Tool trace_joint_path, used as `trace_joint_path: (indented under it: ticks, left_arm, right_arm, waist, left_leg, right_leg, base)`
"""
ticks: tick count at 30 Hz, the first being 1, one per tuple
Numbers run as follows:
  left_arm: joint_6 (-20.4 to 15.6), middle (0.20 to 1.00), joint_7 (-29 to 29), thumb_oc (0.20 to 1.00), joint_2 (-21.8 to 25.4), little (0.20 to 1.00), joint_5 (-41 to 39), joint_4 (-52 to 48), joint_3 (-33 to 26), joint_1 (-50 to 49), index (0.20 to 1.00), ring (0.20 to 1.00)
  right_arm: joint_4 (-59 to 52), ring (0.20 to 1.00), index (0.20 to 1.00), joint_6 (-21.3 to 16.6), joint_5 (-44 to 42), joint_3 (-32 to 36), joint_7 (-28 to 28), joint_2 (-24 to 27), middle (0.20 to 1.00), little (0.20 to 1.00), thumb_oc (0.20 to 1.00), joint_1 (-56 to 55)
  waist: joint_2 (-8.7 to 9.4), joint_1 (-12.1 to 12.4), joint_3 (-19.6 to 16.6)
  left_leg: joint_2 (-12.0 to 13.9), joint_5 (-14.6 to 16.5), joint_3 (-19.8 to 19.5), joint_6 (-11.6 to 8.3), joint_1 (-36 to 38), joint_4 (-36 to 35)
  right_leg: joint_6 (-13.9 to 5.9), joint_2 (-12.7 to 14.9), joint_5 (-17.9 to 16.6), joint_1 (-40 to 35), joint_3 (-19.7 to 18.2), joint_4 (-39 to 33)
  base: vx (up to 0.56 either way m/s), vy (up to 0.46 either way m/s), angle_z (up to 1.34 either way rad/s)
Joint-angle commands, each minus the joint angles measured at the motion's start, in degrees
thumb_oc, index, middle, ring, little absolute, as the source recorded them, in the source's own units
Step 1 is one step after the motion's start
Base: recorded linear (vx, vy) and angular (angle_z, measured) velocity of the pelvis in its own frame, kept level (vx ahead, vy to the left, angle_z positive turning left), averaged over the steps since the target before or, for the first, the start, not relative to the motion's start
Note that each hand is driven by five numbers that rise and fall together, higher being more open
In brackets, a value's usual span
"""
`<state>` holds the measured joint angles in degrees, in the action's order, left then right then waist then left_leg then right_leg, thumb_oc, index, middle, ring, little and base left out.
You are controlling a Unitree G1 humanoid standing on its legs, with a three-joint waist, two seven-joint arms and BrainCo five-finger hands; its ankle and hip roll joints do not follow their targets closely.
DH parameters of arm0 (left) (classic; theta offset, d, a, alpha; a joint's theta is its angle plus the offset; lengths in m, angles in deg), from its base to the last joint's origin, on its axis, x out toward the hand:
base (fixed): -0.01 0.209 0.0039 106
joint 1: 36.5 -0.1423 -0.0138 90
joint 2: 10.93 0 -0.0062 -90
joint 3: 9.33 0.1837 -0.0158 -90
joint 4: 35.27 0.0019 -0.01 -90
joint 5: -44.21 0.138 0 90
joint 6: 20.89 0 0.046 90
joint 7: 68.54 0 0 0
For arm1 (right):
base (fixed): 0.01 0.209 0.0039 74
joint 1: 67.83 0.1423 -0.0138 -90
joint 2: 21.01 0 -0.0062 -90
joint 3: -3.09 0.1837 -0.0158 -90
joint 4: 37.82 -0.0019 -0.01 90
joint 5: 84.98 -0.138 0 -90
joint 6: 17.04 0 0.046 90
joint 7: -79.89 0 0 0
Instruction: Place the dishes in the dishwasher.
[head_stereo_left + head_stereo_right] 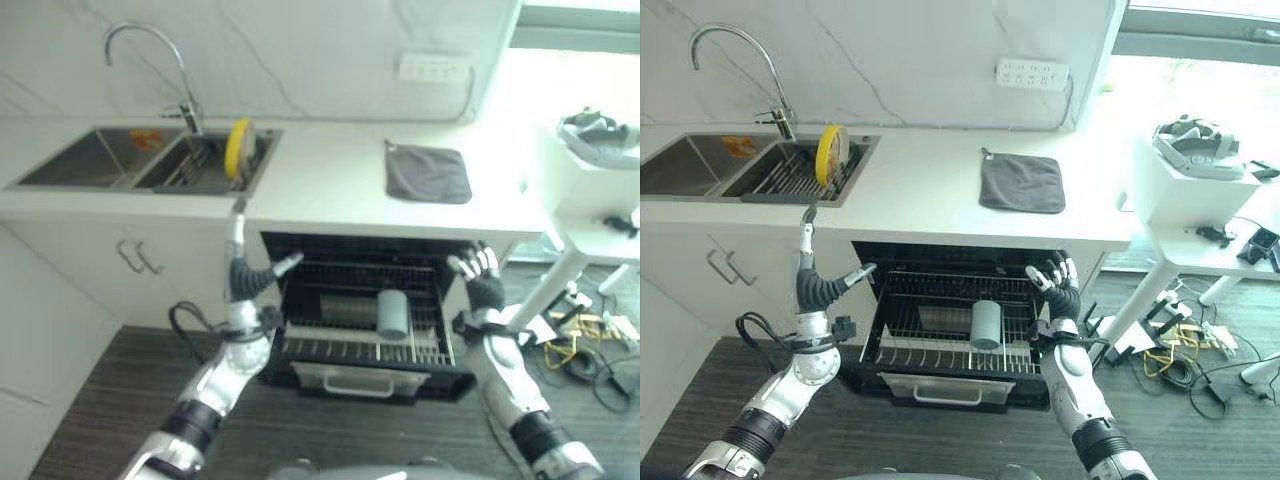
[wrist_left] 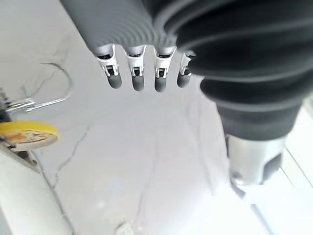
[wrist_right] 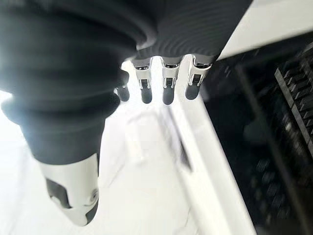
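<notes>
Your white counter (image 1: 930, 185) runs above the open dishwasher (image 1: 960, 320), whose wire rack (image 1: 940, 345) is pulled out with a grey cup (image 1: 986, 324) lying in it. A yellow plate (image 1: 827, 153) stands on edge in the sink (image 1: 770, 170). A grey cloth (image 1: 1021, 183) lies on the counter. Your left hand (image 1: 812, 282) is raised beside the dishwasher, fingers straight and empty; your right hand (image 1: 1058, 285) is likewise open, empty.

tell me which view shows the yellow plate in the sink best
The right eye view shows it best: the yellow plate stands on edge in the sink rack, whole and unobstructed. The left eye view shows the same plate from nearly the same angle. The left wrist view catches its rim and part of its face at the frame's edge; the right wrist view faces the dishwasher.
</notes>
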<state>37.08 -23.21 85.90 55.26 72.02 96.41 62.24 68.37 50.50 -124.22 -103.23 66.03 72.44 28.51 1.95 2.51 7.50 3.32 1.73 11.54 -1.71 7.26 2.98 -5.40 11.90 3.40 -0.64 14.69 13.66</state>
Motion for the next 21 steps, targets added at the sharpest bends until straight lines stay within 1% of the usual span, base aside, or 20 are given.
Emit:
trace_joint_path:
  ticks: [1, 2, 3, 4, 5, 6, 7, 8, 9, 10, 11, 12, 14, 15, 16, 17, 18, 19, 20, 21]
  left_arm:
    - [-1.2, 1.0, -4.9, 1.0, 1.8, 1.0, -7.6, -7.7, -3.4, 0.5, 1.0, 1.0]
    - [-0.9, 1.0, -5.1, 1.0, 1.9, 1.0, -7.7, -8.4, -4.0, 0.1, 1.0, 1.0]
    - [-0.5, 1.0, -5.2, 1.0, 2.5, 1.0, -6.8, -10.3, -6.4, -1.5, 1.0, 1.0]
    - [0.5, 1.0, -5.9, 1.0, 3.0, 1.0, -7.2, -12.3, -8.4, -2.5, 1.0, 1.0]
    - [0.4, 1.0, -6.5, 1.0, 2.9, 1.0, -8.3, -13.0, -9.2, -3.1, 1.0, 1.0]
    - [0.2, 1.0, -8.7, 1.0, 2.6, 1.0, -11.6, -14.9, -11.1, -4.4, 1.0, 1.0]
    - [0.0, 1.0, -9.8, 1.0, 2.4, 1.0, -13.2, -15.8, -12.0, -4.8, 1.0, 1.0]
    - [-1.0, 1.0, -11.0, 1.0, 1.5, 1.0, -17.3, -17.2, -12.9, -5.4, 1.0, 1.0]
    - [-1.2, 1.0, -11.3, 1.0, 1.4, 1.0, -17.8, -17.1, -12.9, -5.4, 1.0, 1.0]
    - [-2.5, 1.0, -13.2, 1.0, 0.9, 1.0, -19.9, -16.8, -13.0, -5.4, 1.0, 1.0]
    - [-3.1, 1.0, -13.5, 1.0, 0.8, 1.0, -19.1, -17.2, -13.4, -5.4, 1.0, 1.0]
    - [-3.0, 1.0, -13.0, 1.0, 0.9, 1.0, -19.0, -17.6, -13.3, -5.0, 1.0, 1.0]
    - [-1.4, 1.0, -11.7, 1.0, 0.8, 1.0, -20.6, -18.8, -13.1, -3.8, 1.0, 1.0]
    - [-0.8, 1.0, -11.4, 1.0, 0.8, 1.0, -20.8, -19.0, -13.3, -3.5, 1.0, 1.0]
    - [-0.1, 1.0, -11.8, 1.0, 0.7, 1.0, -21.3, -18.8, -13.5, -2.6, 1.0, 1.0]
    - [0.2, 1.0, -12.8, 1.0, 0.6, 1.0, -22.4, -18.6, -13.7, -2.1, 1.0, 1.0]
    - [1.1, 1.0, -14.0, 1.0, 0.8, 1.0, -24.0, -18.4, -13.6, -1.6, 1.0, 1.0]
    - [1.6, 1.0, -17.7, 1.0, 1.0, 1.0, -25.9, -17.5, -13.0, -0.5, 1.0, 1.0]
    - [1.5, 1.0, -20.7, 1.0, 1.5, 1.0, -26.6, -16.8, -12.3, 0.6, 1.0, 1.0]
    - [1.8, 1.0, -25.0, 1.0, 1.7, 1.0, -27.0, -18.5, -11.9, 0.2, 1.0, 1.0]
  right_arm:
    - [-6.1, 1.0, 1.0, -4.8, 8.4, 4.3, 3.6, 0.3, 1.0, 1.0, 1.0, 1.8]
    - [-6.9, 1.0, 1.0, -4.8, 8.5, 4.4, 4.2, 0.7, 1.0, 1.0, 1.0, 1.5]
    - [-9.1, 1.0, 1.0, -4.2, 7.9, 4.8, 6.5, 1.9, 1.0, 1.0, 1.0, 1.5]
    - [-11.2, 1.0, 1.0, -3.9, 6.5, 5.5, 7.6, 3.1, 1.0, 1.0, 1.0, 0.9]
    - [-11.9, 1.0, 1.0, -4.0, 6.4, 5.9, 8.0, 3.4, 1.0, 1.0, 1.0, 0.6]
    - [-12.9, 1.0, 1.0, -4.3, 6.7, 6.3, 8.7, 3.6, 1.0, 1.0, 1.0, 0.4]
    - [-13.4, 1.0, 1.0, -4.5, 7.5, 6.3, 9.1, 3.8, 1.0, 1.0, 1.0, 0.6]
    - [-16.6, 1.0, 1.0, -3.5, 15.1, 6.7, 6.0, 6.5, 1.0, 1.0, 1.0, 0.5]
    - [-16.5, 1.0, 1.0, -3.5, 15.2, 6.6, 5.7, 6.8, 1.0, 1.0, 1.0, 0.6]
    - [-15.5, 1.0, 1.0, -3.5, 14.3, 6.3, 4.5, 7.6, 1.0, 1.0, 1.0, 1.3]
    - [-14.6, 1.0, 1.0, -4.1, 13.7, 6.5, 4.0, 7.6, 1.0, 1.0, 1.0, 2.2]
    - [-14.6, 1.0, 1.0, -4.1, 13.8, 6.6, 4.0, 7.6, 1.0, 1.0, 1.0, 2.6]
    - [-15.5, 1.0, 1.0, -3.7, 15.2, 6.5, 3.7, 8.0, 1.0, 1.0, 1.0, 3.5]
    - [-15.8, 1.0, 1.0, -3.4, 15.9, 6.3, 3.4, 8.4, 1.0, 1.0, 1.0, 3.8]
    - [-16.9, 1.0, 1.0, -2.3, 16.0, 6.2, 2.4, 9.6, 1.0, 1.0, 1.0, 4.1]
    - [-17.7, 1.0, 1.0, -2.0, 15.0, 6.7, 1.7, 10.6, 1.0, 1.0, 1.0, 3.8]
    - [-18.4, 1.0, 1.0, -2.3, 14.8, 7.3, 0.2, 11.1, 1.0, 1.0, 1.0, 3.5]
    - [-18.7, 1.0, 1.0, -2.8, 14.8, 8.9, -0.7, 11.0, 1.0, 1.0, 1.0, 2.1]
    - [-19.1, 1.0, 1.0, -3.1, 13.8, 10.4, -0.9, 10.9, 1.0, 1.0, 1.0, 1.0]
    - [-18.7, 1.0, 1.0, -4.2, 13.2, 12.0, -1.6, 9.9, 1.0, 1.0, 1.0, 0.4]
  waist:
    - [1.93, 0.6, 2.5]
    - [2.02, 0.8, 2.5]
    - [2.03, 1.2, 2.5]
    - [2.14, 1.2, 2.3]
    - [2.18, 1.4, 2.3]
    - [2.04, 1.8, 2.2]
    - [1.71, 1.6, 2.3]
    - [1.34, 0.1, 3.1]
    - [1.32, 0.2, 3.3]
    - [1.07, 0.3, 3.9]
    - [0.55, 0.3, 3.7]
    - [0.15, 0.1, 3.3]
    - [-0.68, -0.2, 2.7]
    - [-0.89, -0.2, 2.6]
    - [-1.33, -0.6, 2.3]
    - [-1.61, -1.0, 2.1]
    - [-2.06, -1.6, 1.7]
    - [-2.3, -2.6, 1.3]
    - [-2.18, -3.0, 1.2]
    - [-1.8, -2.7, 1.4]
  left_leg:
    - [0.0, 0.6, -3.1, 3.01, -0.8, -0.3]
    - [0.0, 0.6, -2.8, 3.11, -0.7, -0.5]
    - [-0.2, 0.3, -1.8, 3.15, -0.2, -1.9]
    - [-1.4, 0.3, -2.2, 3.46, -0.5, -2.4]
    - [-2.0, 0.5, -2.3, 3.52, -0.5, -2.5]
    - [-2.8, 0.4, -1.8, 3.53, -1.3, -1.9]
    - [-3.3, 0.9, -1.7, 3.57, -1.7, -0.6]
    - [-3.7, 4.3, 0.6, 3.15, -5.2, 11.5]
    - [-3.4, 4.1, 0.2, 2.83, -6.0, 13.1]
    - [-2.4, 2.2, -2.1, 1.63, -8.1, 16.7]
    - [-0.5, 0.1, -4.3, 0.88, -8.1, 14.3]
    - [1.3, -1.7, -5.2, 0.07, -7.6, 11.3]
    - [5.5, -6.7, -8.7, -2.15, -6.7, 4.3]
    - [6.8, -8.0, -10.3, -2.86, -6.5, 2.6]
    - [8.2, -8.4, -12.5, -3.48, -5.9, 0.7]
    - [8.2, -6.8, -12.2, -3.54, -5.2, -0.2]
    - [8.3, -5.6, -10.1, -3.59, -4.1, -2.2]
    - [7.9, -4.9, -8.3, -3.67, -3.4, -2.0]
    - [6.9, -4.0, -8.3, -3.25, -3.4, -1.3]
    - [4.6, -2.0, -9.7, -2.01, -3.5, -0.5]
  right_leg:
    - [-3.36, 3.1, -10.0, -3.5, -1.7, -2.4]
    - [-3.44, 2.7, -10.0, -3.3, -1.1, -1.7]
    - [-3.46, 0.0, -8.9, -2.4, 0.5, 0.8]
    - [-1.96, -4.1, -6.2, -2.0, 0.8, 1.3]
    - [-1.6, -4.9, -5.5, -2.1, 1.2, 1.3]
    - [-0.83, -5.0, -5.1, -2.4, 2.7, -0.6]
    - [0.03, -5.4, -4.0, -2.7, 2.2, -1.9]
    - [3.26, -5.8, 0.2, -2.7, 0.4, -2.7]
    - [3.46, -5.8, 0.2, -2.9, 0.2, -2.8]
    - [4.09, -6.1, 0.3, -3.6, -1.1, -3.2]
    - [3.99, -6.0, -0.1, -3.6, -2.3, -3.6]
    - [3.65, -5.9, -0.2, -3.6, -2.7, -3.8]
    - [3.04, -5.0, -0.3, -4.1, -4.6, -4.7]
    - [2.77, -4.4, -0.2, -4.4, -5.5, -5.0]
    - [2.13, -3.2, 0.0, -4.4, -7.0, -5.2]
    - [1.51, -2.1, 0.1, -4.4, -7.2, -5.2]
    - [0.54, -0.8, 0.1, -4.0, -6.8, -5.1]
    - [-0.78, 1.2, -0.8, -3.9, -6.2, -5.1]
    - [-1.61, 2.2, -2.0, -4.2, -6.3, -5.9]
    - [-2.64, 3.4, -3.8, -4.1, -7.1, -6.9]
  base:
    - [-0.08, 0.006, 0.04]
    - [-0.12, 0.011, -0.01]
    - [-0.12, 0.028, -0.07]
    - [-0.11, 0.036, -0.65]
    - [-0.07, 0.027, -0.67]
    - [-0.05, -0.001, -0.78]
    - [-0.08, 0.0, -0.4]
    - [-0.05, 0.001, -0.15]
    - [-0.03, 0.078, 0.37]
    - [0.01, 0.239, 0.58]
    - [0.02, 0.357, 0.21]
    - [0.04, 0.434, -0.26]
    - [0.07, 0.47, -0.39]
    - [0.08, 0.609, -0.27]
    - [0.05, 0.582, -0.28]
    - [0.04, 0.65, -0.48]
    - [0.03, 0.591, -0.55]
    - [0.04, 0.568, -0.45]
    - [0.05, 0.562, -0.01]
    - [0.03, 0.516, 0.17]
